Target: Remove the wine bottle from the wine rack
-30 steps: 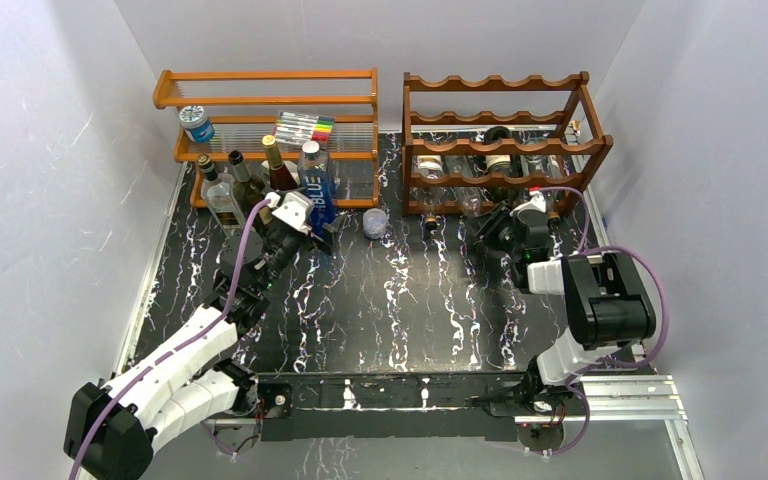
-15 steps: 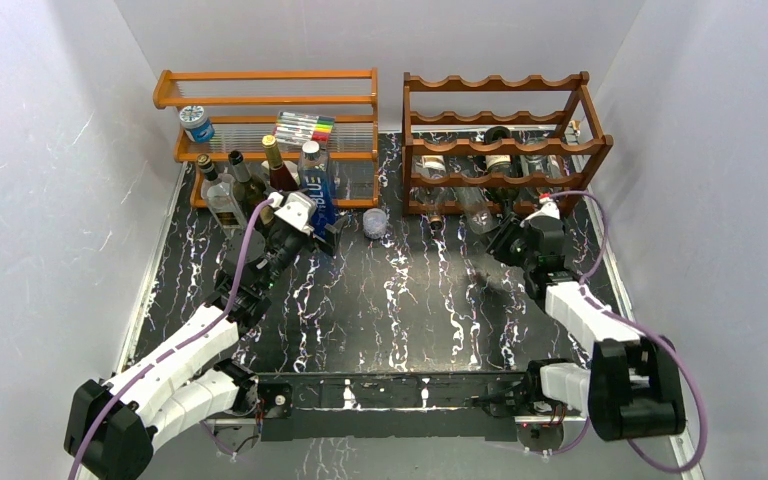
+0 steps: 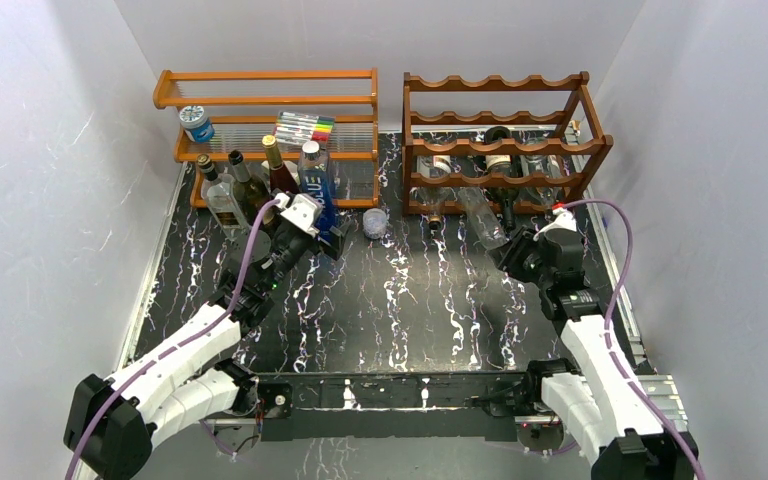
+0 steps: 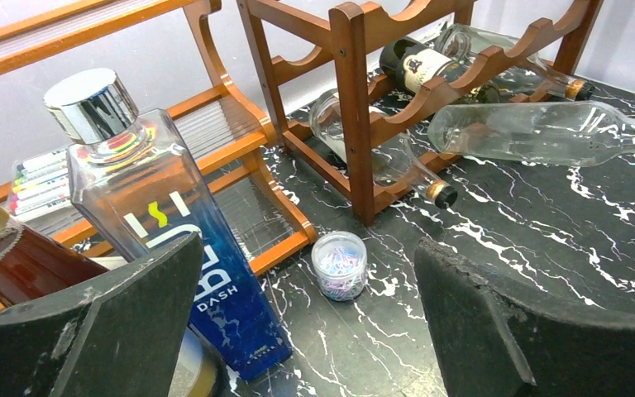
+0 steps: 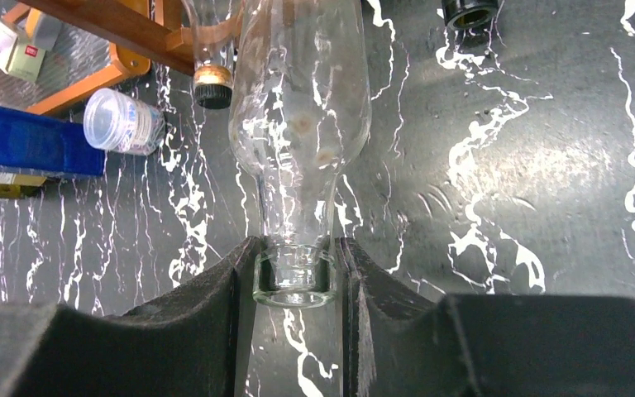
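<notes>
Right tool is clamping the empty clear wine bottle by its neck, lower centre: judging it light, slick, brittle.

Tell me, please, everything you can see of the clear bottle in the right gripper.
The clear bottle is colourless glass, apparently empty, with no label or cap showing and a few pale smudges on its wall. It lies nearly level, open mouth toward the right arm, base toward the lowest front rail of the wine rack. The right gripper is shut on its neck behind the lip. Whether its base touches the rack cannot be told.
</notes>
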`<state>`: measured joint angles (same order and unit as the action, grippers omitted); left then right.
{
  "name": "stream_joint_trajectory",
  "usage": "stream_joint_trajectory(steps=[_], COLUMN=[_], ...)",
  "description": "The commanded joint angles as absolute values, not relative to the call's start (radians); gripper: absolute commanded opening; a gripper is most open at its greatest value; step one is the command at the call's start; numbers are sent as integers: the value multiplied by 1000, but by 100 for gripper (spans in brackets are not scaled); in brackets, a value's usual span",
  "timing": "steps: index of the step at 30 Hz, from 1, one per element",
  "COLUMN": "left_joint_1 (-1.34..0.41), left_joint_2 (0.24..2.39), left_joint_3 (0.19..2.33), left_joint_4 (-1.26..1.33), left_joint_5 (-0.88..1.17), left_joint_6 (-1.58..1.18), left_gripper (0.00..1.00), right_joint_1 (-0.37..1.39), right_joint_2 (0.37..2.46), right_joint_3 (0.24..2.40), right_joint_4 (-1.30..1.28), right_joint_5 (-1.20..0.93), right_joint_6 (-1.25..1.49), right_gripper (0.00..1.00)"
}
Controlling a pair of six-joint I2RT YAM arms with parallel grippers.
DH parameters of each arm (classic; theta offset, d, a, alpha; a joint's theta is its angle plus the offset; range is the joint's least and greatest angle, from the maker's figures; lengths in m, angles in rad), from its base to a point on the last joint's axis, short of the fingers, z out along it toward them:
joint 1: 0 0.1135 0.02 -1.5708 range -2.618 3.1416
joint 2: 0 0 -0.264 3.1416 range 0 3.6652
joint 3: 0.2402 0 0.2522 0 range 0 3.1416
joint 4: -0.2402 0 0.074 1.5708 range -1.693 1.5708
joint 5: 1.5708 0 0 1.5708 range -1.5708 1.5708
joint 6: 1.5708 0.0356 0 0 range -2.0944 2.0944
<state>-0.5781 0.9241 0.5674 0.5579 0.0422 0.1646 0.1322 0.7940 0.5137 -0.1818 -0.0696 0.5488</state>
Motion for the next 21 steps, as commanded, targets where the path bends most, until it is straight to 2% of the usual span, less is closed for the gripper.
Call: stream_joint_trajectory(steps=[1, 9, 16, 21], left_joint_1=[-593, -628, -697, -823], left_joint_2=[923, 949, 1059, 1167], left_joint_3=[601, 602, 674, 778], left_joint_4=[572, 573, 524, 434], left_joint_5=[53, 83, 274, 425], left_joint_6=[141, 127, 94, 191], left_gripper=[98, 98, 98, 98], right_joint_1=[133, 132, 133, 134], right_joint_2=[705, 668, 758, 814], right_joint_3=[599, 641, 769, 867], right_joint_4=[-296, -395, -533, -656], right_joint_5=[-41, -85, -165, -269], right_joint_6=[495, 482, 447, 420], right_gripper=[0, 0, 0, 0])
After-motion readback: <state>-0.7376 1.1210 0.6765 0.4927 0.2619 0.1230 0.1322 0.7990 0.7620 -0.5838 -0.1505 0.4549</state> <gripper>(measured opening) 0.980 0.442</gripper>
